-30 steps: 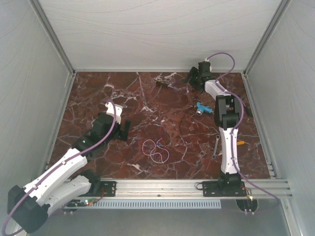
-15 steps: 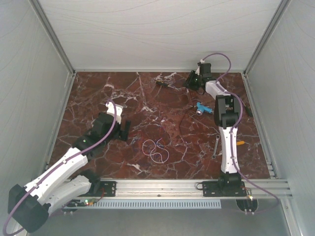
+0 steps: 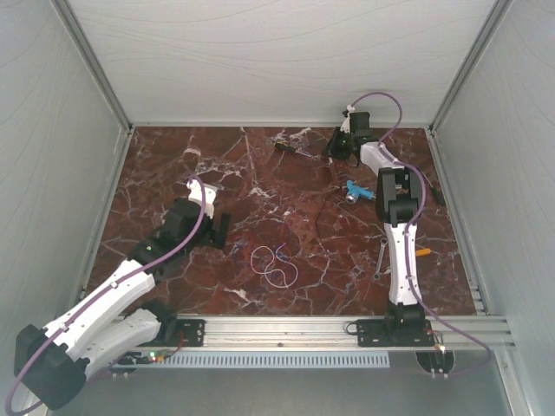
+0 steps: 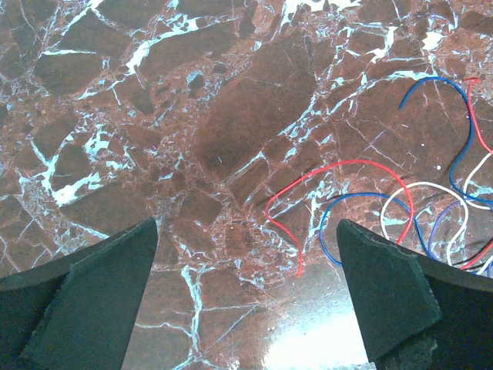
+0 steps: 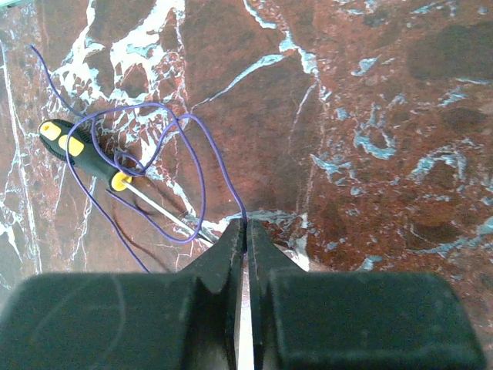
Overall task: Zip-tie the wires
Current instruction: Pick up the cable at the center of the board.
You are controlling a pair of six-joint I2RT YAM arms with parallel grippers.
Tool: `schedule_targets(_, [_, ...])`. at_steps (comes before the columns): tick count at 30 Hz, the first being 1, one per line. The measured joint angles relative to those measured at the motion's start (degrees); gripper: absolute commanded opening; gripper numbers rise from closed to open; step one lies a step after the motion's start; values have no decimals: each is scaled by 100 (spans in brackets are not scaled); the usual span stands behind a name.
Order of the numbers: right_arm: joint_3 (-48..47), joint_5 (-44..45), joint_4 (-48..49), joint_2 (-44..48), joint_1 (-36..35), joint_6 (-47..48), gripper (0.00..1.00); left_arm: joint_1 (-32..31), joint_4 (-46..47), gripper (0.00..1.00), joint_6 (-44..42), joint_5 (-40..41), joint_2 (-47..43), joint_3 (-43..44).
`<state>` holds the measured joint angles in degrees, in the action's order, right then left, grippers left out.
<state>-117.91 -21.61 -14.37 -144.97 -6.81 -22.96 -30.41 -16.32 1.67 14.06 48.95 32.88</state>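
The wires (image 3: 274,263) lie as a small tangle of red, blue and whitish loops on the marble, just right of my left gripper (image 3: 218,230). In the left wrist view the same loops (image 4: 347,166) sit ahead and to the right, and the left gripper (image 4: 246,231) stands wide open with nothing between its fingers. At the back of the table my right gripper (image 3: 334,147) is shut. Its tips (image 5: 246,227) pinch the end of a separate thin purple wire (image 5: 196,154) that loops over a screwdriver.
A black-and-yellow screwdriver (image 5: 85,154) lies at the back (image 3: 290,149). A blue-handled tool (image 3: 357,191) sits beside the right arm, and a small wrench (image 3: 381,258) and an orange piece (image 3: 422,252) lie near its base. Grey walls enclose the table.
My right gripper has closed from open onto the end of the purple wire and shifted slightly at the back. The left arm and the tangle have not moved.
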Motion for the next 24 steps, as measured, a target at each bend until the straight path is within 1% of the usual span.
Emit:
schedule_targets(5, [190,-15,153,98,-70,109,0,0,0,100,0,-4,9,0])
schedule_targets(10, [509,61,79,431,-173,236,0,4,0,100,0,-22,11,-2])
schedule_targets(13, [640,258,42,828,-256,404,0,4,0,100,0,-24,11,-2])
schedule_targets(17, [717,520,59,1578,-391,643,0,4,0,100,0,-42,11,-2])
schedule_targets(24, [717,962,332,2712,-678,1121,0,7,0,100,0,-70,11,-2])
